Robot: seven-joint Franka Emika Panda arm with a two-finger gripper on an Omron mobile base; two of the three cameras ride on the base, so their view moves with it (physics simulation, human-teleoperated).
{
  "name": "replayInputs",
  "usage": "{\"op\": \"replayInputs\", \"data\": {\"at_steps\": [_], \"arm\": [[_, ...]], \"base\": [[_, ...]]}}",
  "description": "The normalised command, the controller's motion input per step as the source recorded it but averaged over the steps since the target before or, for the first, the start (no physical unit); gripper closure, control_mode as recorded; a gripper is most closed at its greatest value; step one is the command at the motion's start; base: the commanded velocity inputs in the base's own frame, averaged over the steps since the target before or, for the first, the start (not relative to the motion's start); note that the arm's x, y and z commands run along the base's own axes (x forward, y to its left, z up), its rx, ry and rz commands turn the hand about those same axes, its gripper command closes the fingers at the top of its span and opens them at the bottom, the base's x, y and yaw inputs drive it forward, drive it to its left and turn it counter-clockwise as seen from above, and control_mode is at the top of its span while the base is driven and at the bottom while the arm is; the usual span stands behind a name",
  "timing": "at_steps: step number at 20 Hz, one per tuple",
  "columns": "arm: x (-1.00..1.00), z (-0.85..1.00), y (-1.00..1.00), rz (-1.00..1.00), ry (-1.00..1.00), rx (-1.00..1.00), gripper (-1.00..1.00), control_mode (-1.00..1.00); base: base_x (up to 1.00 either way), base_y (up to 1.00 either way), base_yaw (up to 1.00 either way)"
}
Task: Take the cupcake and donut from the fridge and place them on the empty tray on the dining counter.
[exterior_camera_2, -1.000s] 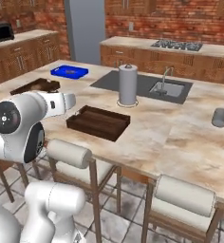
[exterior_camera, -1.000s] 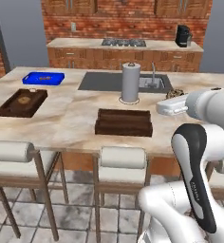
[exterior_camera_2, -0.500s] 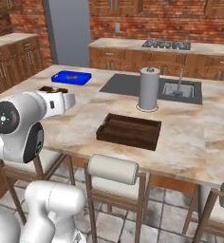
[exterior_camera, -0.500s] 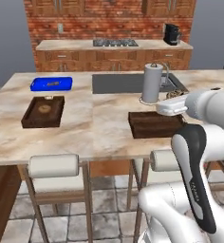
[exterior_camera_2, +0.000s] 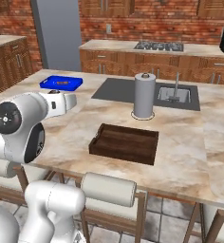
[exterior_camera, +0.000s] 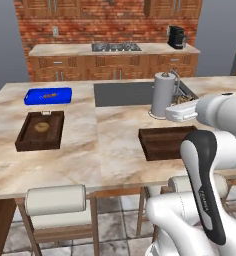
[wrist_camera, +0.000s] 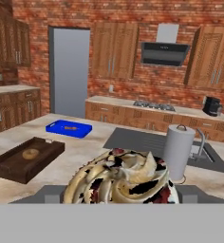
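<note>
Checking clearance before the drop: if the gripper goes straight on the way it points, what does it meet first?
Probably the paper towel roll, which stands just right of that line; depth is unclear. Otherwise the way looks free over the dining counter.

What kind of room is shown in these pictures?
Most likely a home kitchen: a stove set in the wall counter, a sink in the big island counter, and a coffee machine.

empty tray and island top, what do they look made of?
The tray: dark brown wood by its look, matte, faint grain on floor and low rims. The dining counter: beige stone, probably marble, veined and mottled with a soft sheen. Both are rendered, so this rests on looks alone.
</note>
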Motion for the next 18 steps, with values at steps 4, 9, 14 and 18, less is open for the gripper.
{"op": "replayInputs", "data": {"at_steps": [4,9,14,18], "arm": [[0.00,0.00,0.00,0.00,0.00,0.00,1.00,1.00],[0.00,0.00,0.00,0.00,0.00,0.00,1.00,1.00],[0.00,0.00,0.00,0.00,0.00,0.00,1.00,1.00],[0.48,-0.08,-0.14,0.00,0.07,0.00,1.00,-1.00]], "base": [[0.95,-0.04,-0.02],[0.39,0.00,-0.02],[0.26,0.00,0.00],[0.11,0.00,0.00]]}}
